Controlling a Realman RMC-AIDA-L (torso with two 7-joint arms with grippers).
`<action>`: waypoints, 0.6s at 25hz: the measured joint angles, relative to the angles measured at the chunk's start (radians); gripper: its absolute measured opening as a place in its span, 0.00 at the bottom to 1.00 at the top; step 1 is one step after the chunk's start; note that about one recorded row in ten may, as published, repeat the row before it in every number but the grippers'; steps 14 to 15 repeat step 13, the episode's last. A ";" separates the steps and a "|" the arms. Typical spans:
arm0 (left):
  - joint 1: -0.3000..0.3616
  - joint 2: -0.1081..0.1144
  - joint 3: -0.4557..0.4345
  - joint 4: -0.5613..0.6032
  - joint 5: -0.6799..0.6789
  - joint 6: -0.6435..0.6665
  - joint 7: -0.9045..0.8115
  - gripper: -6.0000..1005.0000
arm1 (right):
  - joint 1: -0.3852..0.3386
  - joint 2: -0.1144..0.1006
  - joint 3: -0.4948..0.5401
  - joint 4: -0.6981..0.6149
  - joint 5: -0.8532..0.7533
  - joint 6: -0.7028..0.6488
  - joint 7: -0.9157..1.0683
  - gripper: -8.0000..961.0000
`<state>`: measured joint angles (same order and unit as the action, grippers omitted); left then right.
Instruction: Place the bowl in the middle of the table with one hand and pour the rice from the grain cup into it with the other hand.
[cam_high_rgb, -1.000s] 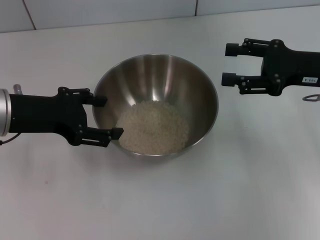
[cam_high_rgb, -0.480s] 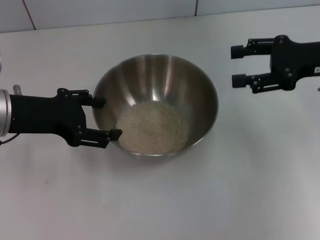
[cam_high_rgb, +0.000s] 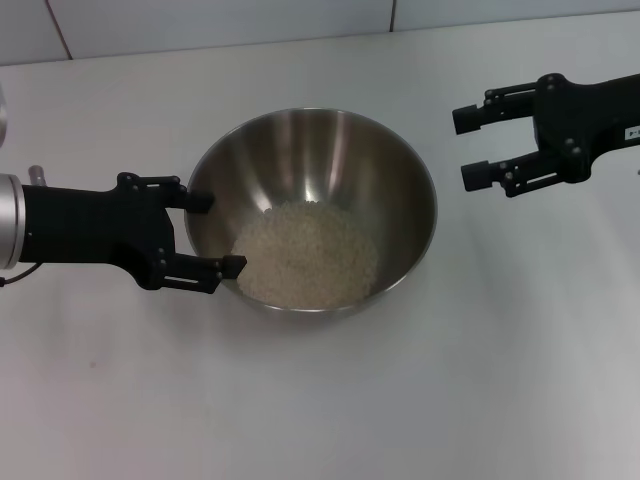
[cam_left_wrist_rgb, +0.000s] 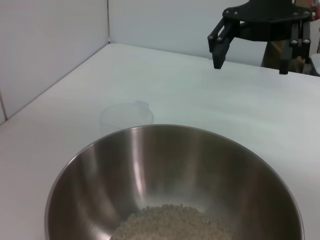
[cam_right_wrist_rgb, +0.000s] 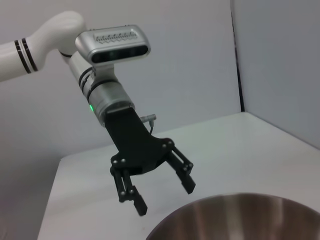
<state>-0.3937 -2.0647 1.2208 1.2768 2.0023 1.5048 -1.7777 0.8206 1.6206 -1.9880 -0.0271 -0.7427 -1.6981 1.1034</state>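
The white bench (cam_high_rgb: 320, 400) carries a large stainless-steel mixing bowl (cam_high_rgb: 400, 180) near its middle, and a pale heap of rice (cam_high_rgb: 308, 262) lies in the bottom of it — so the pour looks done and the step in hand is, by my judgement, to clear both arms away. Doing that well means drawing each arm straight back from the bowl, without brushing the rim, so that the bowl is not nudged off centre and no grains spill.

The left end effector (cam_high_rgb: 215, 235) reaches in slanting downward from the robot's left, its two black fingers spread wide and standing over the bowl's left rim; whether a fingertip touches the steel cannot be told. It grips nothing.

The right end effector (cam_high_rgb: 472, 148) hangs above the bench to the right of the bowl and well apart from it, fingers parted and pointing towards the bowl, holding nothing.

The clear grain cup (cam_left_wrist_rgb: 126, 116) shows only in the left wrist view, upright on the bench just beyond the bowl's far side — apparently empty.
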 joint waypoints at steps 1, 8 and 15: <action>0.000 0.000 0.000 0.000 0.000 0.000 0.000 0.86 | 0.000 0.000 0.000 0.000 0.000 0.000 0.000 0.81; -0.001 0.000 0.000 0.000 0.000 0.001 0.000 0.86 | 0.004 -0.001 0.000 -0.004 -0.018 0.020 0.018 0.81; -0.001 0.000 0.000 0.000 -0.001 0.004 -0.001 0.86 | 0.003 0.000 0.000 -0.006 -0.021 0.026 0.019 0.81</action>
